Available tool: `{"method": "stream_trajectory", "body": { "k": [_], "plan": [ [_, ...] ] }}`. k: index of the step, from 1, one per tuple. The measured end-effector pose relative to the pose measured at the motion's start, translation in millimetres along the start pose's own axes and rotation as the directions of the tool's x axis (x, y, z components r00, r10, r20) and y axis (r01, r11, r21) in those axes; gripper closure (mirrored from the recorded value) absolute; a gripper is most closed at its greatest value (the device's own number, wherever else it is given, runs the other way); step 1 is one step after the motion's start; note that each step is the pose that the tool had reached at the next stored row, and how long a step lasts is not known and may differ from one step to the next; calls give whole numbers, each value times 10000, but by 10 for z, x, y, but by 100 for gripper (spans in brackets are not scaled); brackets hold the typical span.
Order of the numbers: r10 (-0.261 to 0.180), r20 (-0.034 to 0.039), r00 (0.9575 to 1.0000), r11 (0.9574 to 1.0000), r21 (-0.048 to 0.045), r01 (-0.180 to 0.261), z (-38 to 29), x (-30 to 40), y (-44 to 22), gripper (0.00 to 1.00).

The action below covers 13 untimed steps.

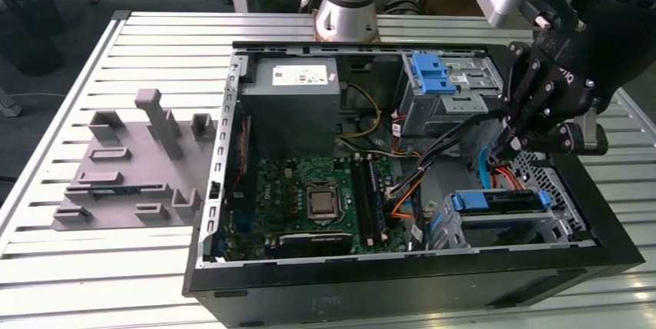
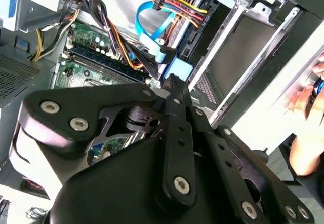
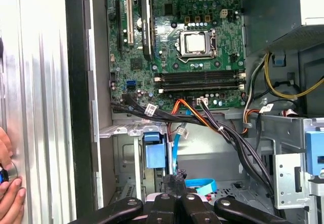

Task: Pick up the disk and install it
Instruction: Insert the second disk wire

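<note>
The disk appears as a dark flat slab framed by a blue bracket, lying in the metal drive cage at the case's front corner, on the exterior view's right. Its blue bracket end shows in the first wrist view, though the drive body is hard to make out there. My gripper hangs above that cage, among the cables. In both wrist views its black fingertips meet, shut with nothing between them. The gripper points at the cage, just apart from the bracket.
The open black computer case lies on a slatted table. Inside are the motherboard, a grey power supply, a ribbed blue latch and loose cables. A grey fixture is outside. A hand rests beside the case.
</note>
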State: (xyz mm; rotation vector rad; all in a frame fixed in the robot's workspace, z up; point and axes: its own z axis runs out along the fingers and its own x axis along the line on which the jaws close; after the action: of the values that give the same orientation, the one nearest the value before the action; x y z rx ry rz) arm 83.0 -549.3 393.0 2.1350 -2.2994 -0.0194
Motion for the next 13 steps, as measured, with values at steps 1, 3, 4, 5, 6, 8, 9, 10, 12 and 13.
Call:
{"method": "stream_trajectory", "body": {
  "k": [1, 3, 4, 5, 6, 8, 9, 10, 12, 13],
  "plan": [
    [0, -3, 10000, 10000, 0, 0, -1, -7, 0, 89],
    [1, -5, 10000, 10000, -1, -1, -1, -34, -5, 89],
    [1, -9, 10000, 10000, -2, -1, 0, -50, -15, 89],
    [0, -11, 10000, 10000, -6, 0, 3, -64, -30, 89],
    [1, -12, 10000, 10000, -13, -1, 7, -77, -49, 89],
    [-2, -13, 10000, 10000, -17, 2, 21, -88, -71, 89],
    [-4, -14, 10000, 10000, -17, 4, 27, -90, -70, 89],
    [-12, -15, 10000, 10000, -17, 12, 31, -92, -70, 83],
    [-43, -19, 10000, 10000, -18, 43, 36, -105, -70, 76],
    [-62, -19, 10000, 10000, -17, 62, 38, -113, -69, 76]
  ]
}}
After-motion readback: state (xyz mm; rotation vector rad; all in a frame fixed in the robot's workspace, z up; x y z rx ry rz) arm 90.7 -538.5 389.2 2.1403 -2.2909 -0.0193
